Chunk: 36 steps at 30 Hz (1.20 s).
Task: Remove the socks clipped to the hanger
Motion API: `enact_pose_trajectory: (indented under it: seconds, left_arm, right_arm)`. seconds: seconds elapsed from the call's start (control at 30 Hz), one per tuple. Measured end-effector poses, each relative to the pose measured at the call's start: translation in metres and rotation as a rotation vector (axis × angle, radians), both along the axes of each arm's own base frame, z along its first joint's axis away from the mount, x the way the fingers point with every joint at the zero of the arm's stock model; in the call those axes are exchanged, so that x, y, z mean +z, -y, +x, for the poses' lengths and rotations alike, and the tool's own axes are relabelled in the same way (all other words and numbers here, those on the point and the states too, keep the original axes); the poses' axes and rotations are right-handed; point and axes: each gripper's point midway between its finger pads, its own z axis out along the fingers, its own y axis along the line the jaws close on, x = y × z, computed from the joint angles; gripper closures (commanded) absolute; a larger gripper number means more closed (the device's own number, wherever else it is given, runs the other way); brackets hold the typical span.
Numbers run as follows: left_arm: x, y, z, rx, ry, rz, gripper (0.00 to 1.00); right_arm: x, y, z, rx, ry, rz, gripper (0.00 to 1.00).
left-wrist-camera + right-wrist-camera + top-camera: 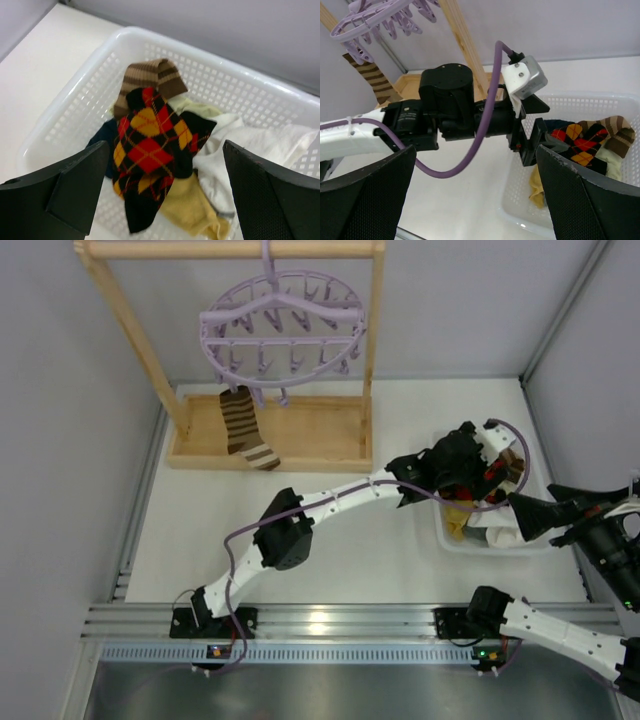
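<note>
We see a wooden rack (371, 360) at the far side of the table (200, 530), with the hanger (283, 325) hooked on its top bar. One hung sock (244, 428), brown and cream stripes, is clipped at the ring's front left and drops to the rack's base tray. The other pegs we can make out carry nothing.

A white basket (443, 536) sits to the right, well apart from the rack. In it lie an argyle sock (150, 150) on top, a striped sock (150, 80) behind it, a white sock (260, 145) to the right, a yellow sock (192, 212) in front and a navy sock (102, 140) tucked at the left.

The left arm runs diagonally from its base at the bottom left, elbow bent over mid-table, so that it crosses the space between the rack and the basket. Its purple cable (470, 150) loops beside the wrist. The left gripper (165, 150) hangs over the basket, fingers wide apart and holding nothing, with the argyle sock below the gap.

The right arm bends in from the right edge. The right gripper (476, 150) points left at the basket and the left wrist, also spread wide and empty.
</note>
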Motion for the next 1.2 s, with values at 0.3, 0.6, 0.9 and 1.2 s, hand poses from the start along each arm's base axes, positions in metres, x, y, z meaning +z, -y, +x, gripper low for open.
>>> enact_pose_trajectory:
  seconds: [0.3,0.6,0.9,1.2]
  left_arm:
    - [0.006,-0.099,-0.012,0.206,-0.069,0.118,0.01]
    - [0.02,-0.249,-0.015,0.655,-0.057,0.098,0.01]
    - [-0.004,-0.38,-0.014,1.066,0.023,0.104,0.01]
    - [-0.014,-0.48,0.043,1.427,0.008,0.043,0.01]
  right_arm:
    - [0.006,-0.011,0.004,0.013,0.005,0.006,0.0]
    - [0.007,-0.029,0.012,0.035,0.038,0.032,0.01]
    - [0.006,-0.047,0.016,0.07,0.053,0.047,0.01]
    - [0.0,-0.08,0.026,0.126,0.045,0.016,0.01]
